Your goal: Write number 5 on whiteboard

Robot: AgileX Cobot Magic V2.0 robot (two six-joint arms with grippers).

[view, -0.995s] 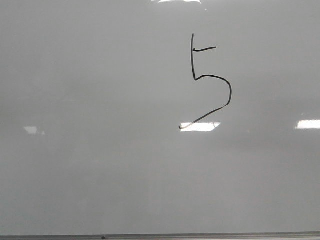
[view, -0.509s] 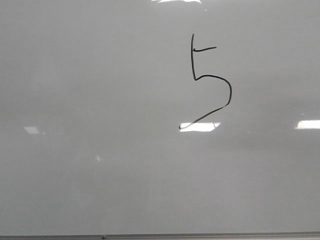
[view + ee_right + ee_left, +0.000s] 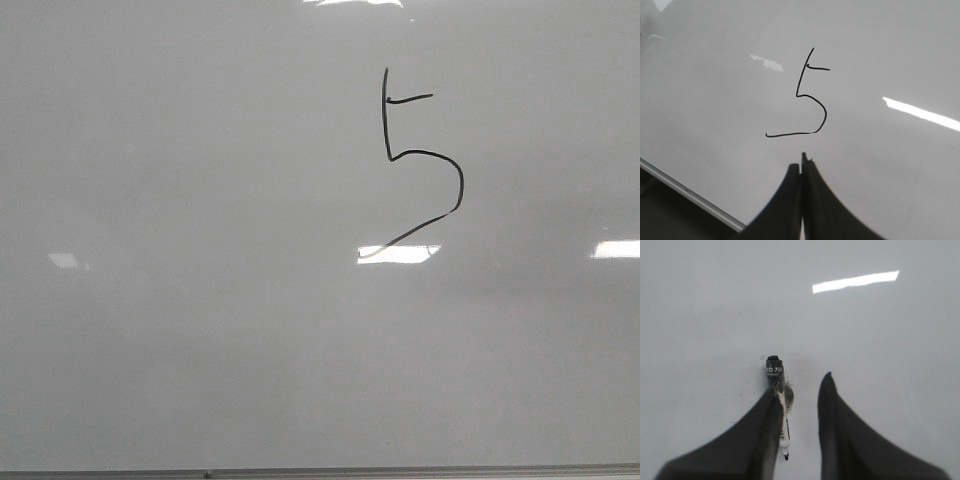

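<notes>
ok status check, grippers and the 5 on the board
Left gripper open, marker against one finger. Right gripper shut, empty as far as visible. Number 5 drawn on whiteboard. Nothing covering it.

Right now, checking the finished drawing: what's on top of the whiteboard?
The number 5 in black sits on the whiteboard, with light reflections. Beneath the board is hidden.

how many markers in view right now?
1. A black-capped marker pen lies against the inner side of one finger of the left gripper, seen only in the left wrist view. None shows on the glossy grey-white whiteboard or in the right gripper.
</notes>
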